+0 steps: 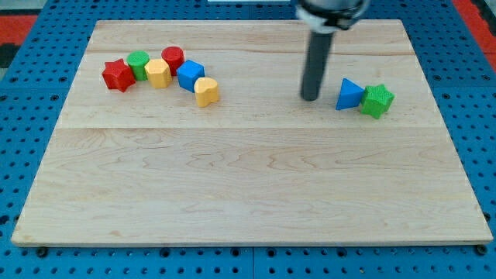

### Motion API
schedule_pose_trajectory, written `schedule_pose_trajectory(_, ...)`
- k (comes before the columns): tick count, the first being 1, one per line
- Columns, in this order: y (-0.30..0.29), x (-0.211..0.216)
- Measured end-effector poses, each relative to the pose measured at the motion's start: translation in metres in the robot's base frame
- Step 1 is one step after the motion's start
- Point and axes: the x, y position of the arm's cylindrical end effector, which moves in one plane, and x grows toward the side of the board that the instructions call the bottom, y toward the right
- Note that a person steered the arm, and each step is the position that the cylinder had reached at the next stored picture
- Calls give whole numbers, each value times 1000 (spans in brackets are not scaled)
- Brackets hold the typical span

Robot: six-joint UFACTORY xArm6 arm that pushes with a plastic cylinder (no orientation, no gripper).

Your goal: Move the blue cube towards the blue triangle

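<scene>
Nearest the camera lies the bare lower expanse of the wooden board (248,194), which rests on a blue gridded surface (31,155); every block sits in the upper part of the view. Blue cube (190,75): within a cluster at the view's upper left, touching or nearly touching a red cylinder (173,56) above it, a yellow block (158,74) to its left and a yellow heart-shaped block (206,91) at its lower right; a green cylinder (139,63) and a red star-shaped block (118,75) lie farther left. Blue triangle (349,94): well apart at the view's right, just beside a green star-shaped block (377,100). My tip (310,98) stands on open board between cube and triangle, near the triangle's left side and touching no block; the arm carries no fingers, only the rod, so nothing is held. Suggested approach: bring the tip round to the cube's left face, entering between the neighbours, and push rightward along a steady line, taking care not to drag the yellow heart along. Cut off: the rod's upper mount at the view's top edge. Uncertain: whether the clustered blocks actually touch, and the exact shape of the yellow block.
</scene>
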Motion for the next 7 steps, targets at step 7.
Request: schedule_pose_trajectory(7,-140,-145)
